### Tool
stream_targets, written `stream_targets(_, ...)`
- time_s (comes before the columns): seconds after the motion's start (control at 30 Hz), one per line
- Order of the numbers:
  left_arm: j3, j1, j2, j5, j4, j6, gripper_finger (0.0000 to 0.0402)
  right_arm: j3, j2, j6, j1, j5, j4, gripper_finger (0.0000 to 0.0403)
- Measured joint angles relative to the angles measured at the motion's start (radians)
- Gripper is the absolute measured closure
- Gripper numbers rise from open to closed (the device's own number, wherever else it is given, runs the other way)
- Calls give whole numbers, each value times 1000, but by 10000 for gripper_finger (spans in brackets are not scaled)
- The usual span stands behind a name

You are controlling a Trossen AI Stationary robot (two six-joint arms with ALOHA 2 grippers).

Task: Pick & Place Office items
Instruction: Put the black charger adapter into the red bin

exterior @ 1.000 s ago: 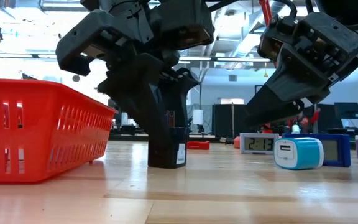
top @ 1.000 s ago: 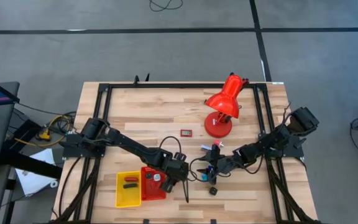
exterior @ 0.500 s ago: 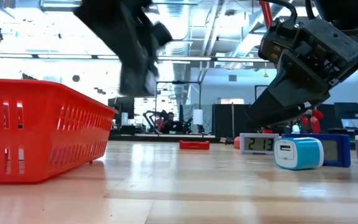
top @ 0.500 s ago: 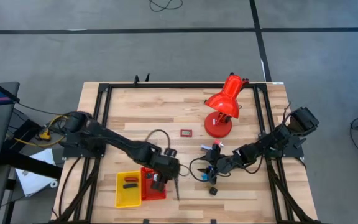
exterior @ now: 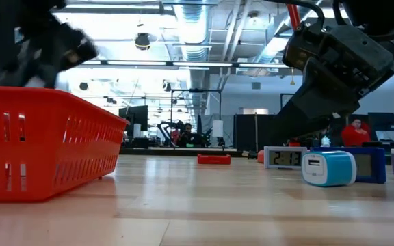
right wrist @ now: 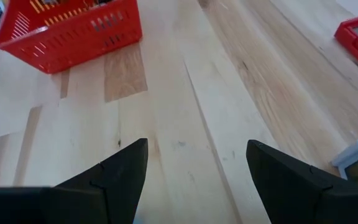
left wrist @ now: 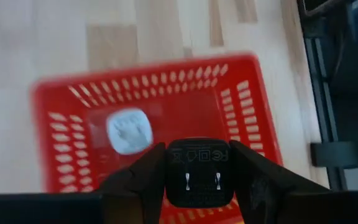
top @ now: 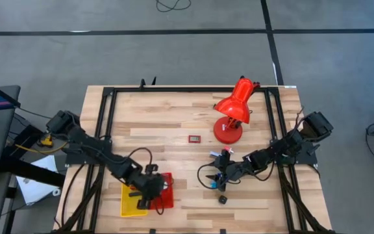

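Observation:
My left gripper (top: 149, 189) is over the red tray (top: 166, 198), shut on a black plug block (left wrist: 196, 172) whose two-pronged face is turned toward the wrist camera. A white round piece (left wrist: 128, 130) lies in the red tray (left wrist: 241, 112) below. My right gripper (top: 220, 179) stands open just above the table at centre right, with bare wood between its fingers (right wrist: 194, 168). Near it are a blue-and-white charger (exterior: 328, 168), a small clock (exterior: 285, 157), a flat red piece (top: 195, 138) and a black piece (top: 223, 199). My left gripper pinches the black plug block by two opposite side faces (left wrist: 173, 169) between its two fingers (left wrist: 137, 182). The fingers slant down from the table's left. The block hangs clear above the red tray, its pronged face turned back toward the wrist.
A yellow tray (top: 131, 203) adjoins the red tray's left side, and a dark piece lies in it. A large red desk lamp (top: 234, 110) stands at the far right. Bare wood lies between the trays and my right gripper.
My left gripper has lifted the black block off the table, where it stood upright. It has carried the block toward the table's left edge, over the red tray, rolling its wrist on the way. My right gripper has kept still.

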Motion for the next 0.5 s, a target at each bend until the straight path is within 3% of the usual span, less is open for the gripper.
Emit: stream_targets(0.5, -144, -13, 1, -19, 164, -11, 248, 0, 0, 8, -1, 1, 38, 137)
